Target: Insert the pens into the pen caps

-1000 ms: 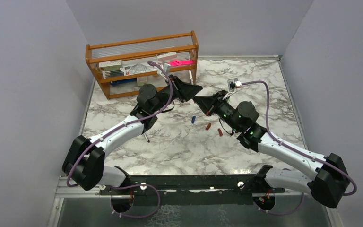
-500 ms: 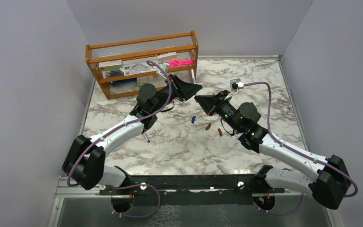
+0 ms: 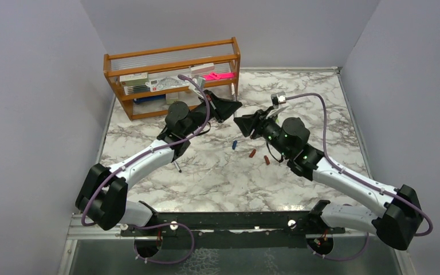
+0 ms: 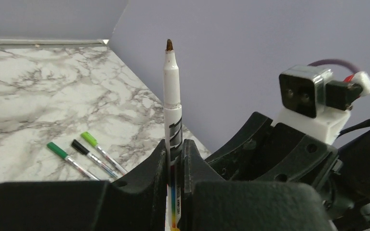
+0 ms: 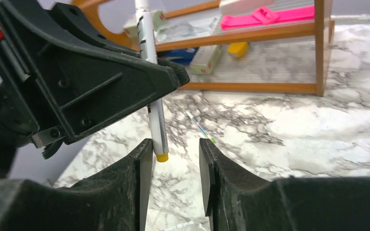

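One pen (image 4: 172,96) is clamped between the closed fingers of the left gripper (image 4: 175,144), and its long axis crosses them. In the left wrist view its bare dark tip points up and away, and its yellow butt end points down. To its left in that view, three more pens (image 4: 94,156) lie side by side on the marble table (image 4: 29,96), showing green, black and light green ends.

From above, a wooden rack (image 3: 172,74) stands at the back left, and a thin black pen (image 3: 177,166) lies by the left arm. The right gripper (image 5: 176,144) faces the left one with its fingers apart. The yellow end sits between them, just beside one finger (image 5: 142,163); I cannot tell whether it touches. Nearer the arm bases lie a blue cap (image 3: 234,145), a red cap (image 3: 252,153) and a dark red cap (image 3: 266,161), all apart from the held pen.
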`<action>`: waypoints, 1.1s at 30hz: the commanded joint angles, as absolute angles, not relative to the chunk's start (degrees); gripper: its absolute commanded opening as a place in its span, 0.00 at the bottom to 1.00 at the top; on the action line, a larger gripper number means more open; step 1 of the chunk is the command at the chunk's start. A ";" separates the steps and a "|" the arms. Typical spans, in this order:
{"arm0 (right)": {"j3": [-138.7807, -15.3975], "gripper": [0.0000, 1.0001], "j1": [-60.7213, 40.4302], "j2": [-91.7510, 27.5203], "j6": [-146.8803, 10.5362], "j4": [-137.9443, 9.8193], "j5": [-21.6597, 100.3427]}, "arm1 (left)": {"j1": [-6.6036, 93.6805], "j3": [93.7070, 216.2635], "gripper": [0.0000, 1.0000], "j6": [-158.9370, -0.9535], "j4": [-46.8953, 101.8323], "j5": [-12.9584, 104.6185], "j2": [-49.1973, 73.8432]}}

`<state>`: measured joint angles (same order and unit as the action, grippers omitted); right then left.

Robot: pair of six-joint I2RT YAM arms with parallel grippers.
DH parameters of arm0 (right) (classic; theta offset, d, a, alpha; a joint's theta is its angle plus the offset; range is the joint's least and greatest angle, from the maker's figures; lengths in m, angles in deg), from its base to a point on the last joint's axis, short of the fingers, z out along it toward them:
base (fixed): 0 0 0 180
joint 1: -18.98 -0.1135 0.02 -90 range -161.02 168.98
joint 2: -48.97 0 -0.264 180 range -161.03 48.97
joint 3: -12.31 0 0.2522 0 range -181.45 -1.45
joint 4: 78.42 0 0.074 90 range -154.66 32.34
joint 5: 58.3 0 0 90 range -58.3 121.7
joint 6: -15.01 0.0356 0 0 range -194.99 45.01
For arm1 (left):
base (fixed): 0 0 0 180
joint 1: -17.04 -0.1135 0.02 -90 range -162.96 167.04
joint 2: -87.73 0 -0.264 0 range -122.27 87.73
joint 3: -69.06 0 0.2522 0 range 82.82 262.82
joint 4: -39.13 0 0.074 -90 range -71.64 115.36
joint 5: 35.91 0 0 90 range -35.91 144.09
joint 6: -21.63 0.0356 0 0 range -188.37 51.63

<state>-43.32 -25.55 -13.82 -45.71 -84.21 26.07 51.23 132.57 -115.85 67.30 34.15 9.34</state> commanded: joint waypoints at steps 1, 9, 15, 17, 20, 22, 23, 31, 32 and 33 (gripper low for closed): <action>-50.49 0.40 -24.58 -18.65 -52.42 -64.56 17.40 | 49.21 129.82 0.00 -105.65 67.29 35.37 11.15; -52.97 0.08 -21.75 -31.64 -51.33 -53.03 16.91 | 47.28 127.75 0.00 -99.01 56.65 40.31 15.25; -57.90 0.01 -21.75 -42.86 -49.44 -55.42 22.36 | 47.23 127.00 0.00 -98.49 55.29 41.54 15.33; -60.33 0.18 -21.75 -47.13 -49.32 -55.64 23.87 | 47.23 127.30 0.00 -98.00 54.82 41.54 15.14; -64.54 0.32 -21.80 -52.34 -49.17 -54.52 25.28 | 47.20 127.45 0.00 -97.36 54.25 41.56 15.04; -66.58 0.34 -21.80 -54.84 -48.95 -53.55 25.27 | 47.21 127.16 0.00 -96.96 53.91 42.00 15.33; -67.42 0.36 -21.79 -55.77 -48.85 -53.18 25.05 | 47.25 126.93 0.00 -96.81 53.78 42.35 15.57; -69.20 0.37 -21.98 -57.77 -49.57 -49.63 20.40 | 47.21 126.60 0.00 -96.48 52.58 45.05 16.17; -68.96 0.37 -21.98 -57.62 -49.58 -49.49 20.15 | 47.22 126.20 0.00 -97.02 52.69 46.30 16.52; -68.73 0.37 -22.03 -57.47 -49.59 -49.34 19.96 | 47.20 125.93 0.00 -97.06 52.70 47.17 16.84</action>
